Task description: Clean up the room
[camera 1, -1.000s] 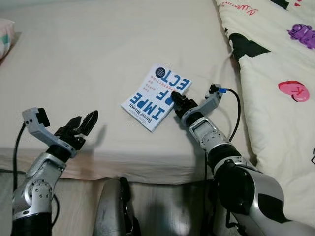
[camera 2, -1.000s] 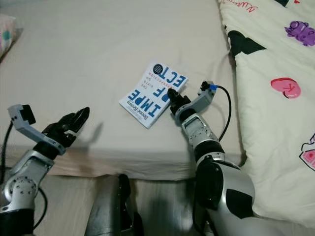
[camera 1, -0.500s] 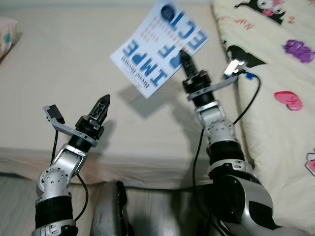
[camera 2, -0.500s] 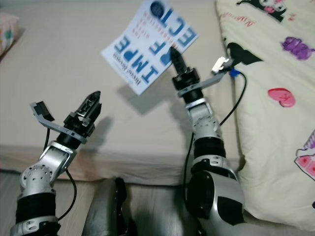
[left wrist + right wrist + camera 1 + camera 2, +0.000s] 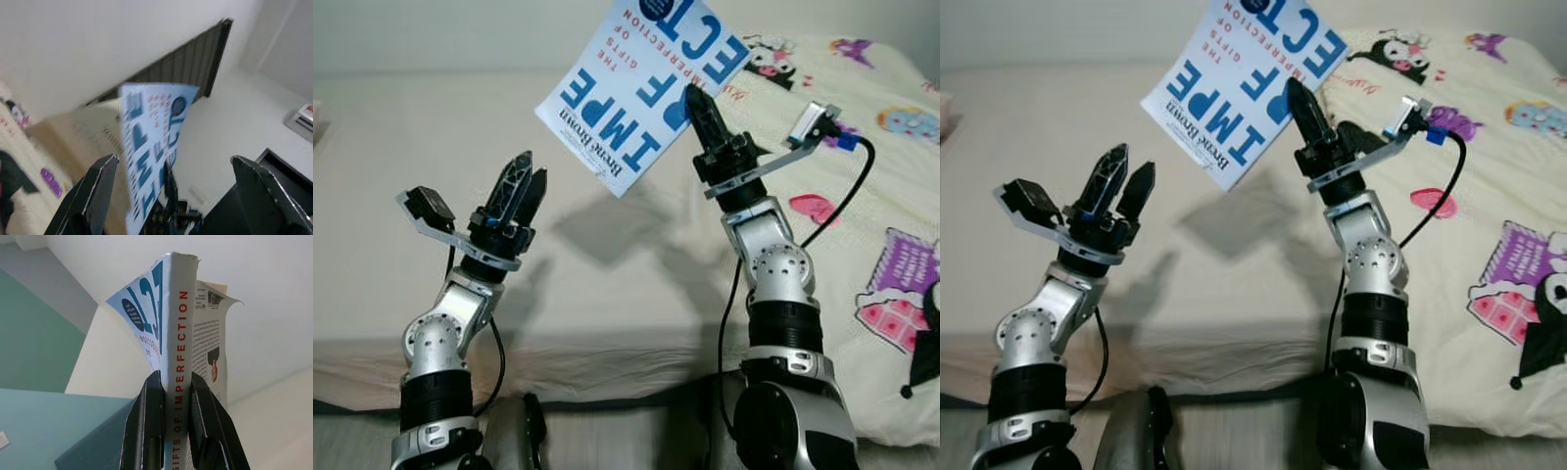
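A white paperback book [image 5: 641, 93] with big blue letters is held up in the air above the bed [image 5: 431, 147]. My right gripper [image 5: 697, 106] is shut on its lower edge, fingers pointing up. In the right wrist view the two black fingers [image 5: 146, 431] clamp the book [image 5: 176, 357] at its spine. My left gripper [image 5: 521, 186] is raised to the left of the book and below it, open, with nothing between its fingers. In the left wrist view the book [image 5: 151, 142] shows between the spread fingers [image 5: 95, 196], some way off.
A cream quilt [image 5: 862, 166] printed with cartoon figures covers the right side of the bed. The beige sheet lies bare on the left and middle. The mattress front edge [image 5: 607, 367] runs just before my arms.
Both arms have risen further. The right gripper carried the book higher above the bed; a second ago the book lay on the sheet. The camera has tilted up.
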Available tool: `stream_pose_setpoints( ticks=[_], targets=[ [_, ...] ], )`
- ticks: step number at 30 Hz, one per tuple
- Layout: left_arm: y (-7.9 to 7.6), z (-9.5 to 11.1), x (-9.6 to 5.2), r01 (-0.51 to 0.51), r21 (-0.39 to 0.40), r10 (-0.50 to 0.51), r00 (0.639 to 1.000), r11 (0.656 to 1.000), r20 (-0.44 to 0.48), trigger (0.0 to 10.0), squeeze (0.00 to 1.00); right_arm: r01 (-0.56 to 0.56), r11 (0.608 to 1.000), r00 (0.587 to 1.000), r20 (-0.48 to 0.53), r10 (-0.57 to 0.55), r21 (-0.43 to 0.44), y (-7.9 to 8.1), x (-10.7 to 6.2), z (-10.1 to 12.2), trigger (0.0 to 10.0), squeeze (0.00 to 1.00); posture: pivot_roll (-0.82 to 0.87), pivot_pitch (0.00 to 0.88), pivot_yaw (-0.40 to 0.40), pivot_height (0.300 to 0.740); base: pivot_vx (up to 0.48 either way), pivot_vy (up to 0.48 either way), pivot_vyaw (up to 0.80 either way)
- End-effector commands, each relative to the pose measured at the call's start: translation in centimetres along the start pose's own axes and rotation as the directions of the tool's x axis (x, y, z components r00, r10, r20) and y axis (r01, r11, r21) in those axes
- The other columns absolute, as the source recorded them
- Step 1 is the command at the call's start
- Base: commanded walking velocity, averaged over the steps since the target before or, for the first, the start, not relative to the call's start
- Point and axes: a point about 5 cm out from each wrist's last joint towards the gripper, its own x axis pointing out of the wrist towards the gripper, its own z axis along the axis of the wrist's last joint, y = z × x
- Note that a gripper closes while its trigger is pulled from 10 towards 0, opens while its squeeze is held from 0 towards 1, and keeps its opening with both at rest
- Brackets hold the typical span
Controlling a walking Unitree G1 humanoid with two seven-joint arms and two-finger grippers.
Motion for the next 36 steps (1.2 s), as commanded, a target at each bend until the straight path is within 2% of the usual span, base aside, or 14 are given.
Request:
stream_pose_setpoints(
  ticks=[1, 3, 7, 11, 18, 27, 36],
  targets=[
    [0.1, 0.3, -0.1, 0.010, 0.023, -0.010, 1.000, 1.000, -0.007, 10.0, 0.00, -0.055, 0.998, 0.998, -0.040, 0.055, -0.001, 1.3, 0.6, -0.7, 0.0, 0.00, -0.04, 0.087, 0.047, 0.461, 0.000, 0.000, 0.00],
    [0.2, 0.2, -0.3, 0.012, 0.042, -0.011, 1.000, 0.999, -0.011, 10.0, 0.00, -0.083, 0.997, 0.995, -0.063, 0.083, 0.005, 2.2, 0.6, -1.1, 0.0, 0.00, -0.04, 0.084, 0.041, 0.461, 0.000, 0.000, 0.00],
    [0.4, 0.2, -0.4, 0.000, 0.053, 0.000, 1.000, 0.999, -0.007, 10.0, 0.00, -0.097, 0.995, 0.993, -0.061, 0.097, 0.017, 2.7, 0.7, -1.0, 0.0, 0.00, -0.04, 0.083, 0.040, 0.461, 0.000, 0.000, 0.00],
    [0.5, -0.2, -0.9, 0.003, 0.058, -0.002, 1.000, 0.998, -0.028, 10.0, 0.00, -0.125, 0.989, 0.991, -0.032, 0.128, 0.080, 3.5, 0.7, -0.8, 0.0, 0.00, -0.04, 0.085, 0.034, 0.461, 0.000, 0.000, 0.00],
    [0.9, -0.9, -1.1, -0.004, 0.070, 0.008, 0.998, 0.998, -0.058, 10.0, 0.00, -0.159, 0.983, 0.987, -0.019, 0.161, 0.093, 4.5, 0.8, -0.5, 0.0, 0.00, -0.05, 0.078, 0.032, 0.461, 0.000, 0.000, 0.00],
    [1.2, -1.5, -1.2, -0.019, 0.072, 0.024, 0.997, 0.997, -0.068, 10.0, 0.00, -0.175, 0.978, 0.983, -0.044, 0.181, 0.114, 5.2, 0.8, -0.9, 0.0, 0.00, -0.05, 0.083, 0.025, 0.461, 0.000, 0.000, 0.00],
    [1.0, -1.7, -1.3, -0.009, 0.068, 0.012, 0.998, 0.998, -0.057, 10.0, 0.00, -0.127, 0.986, 0.979, -0.144, 0.142, 0.108, 5.0, 0.4, -3.0, 0.0, 0.00, -0.05, 0.091, 0.020, 0.461, 0.000, 0.000, 0.00]
  ],
)
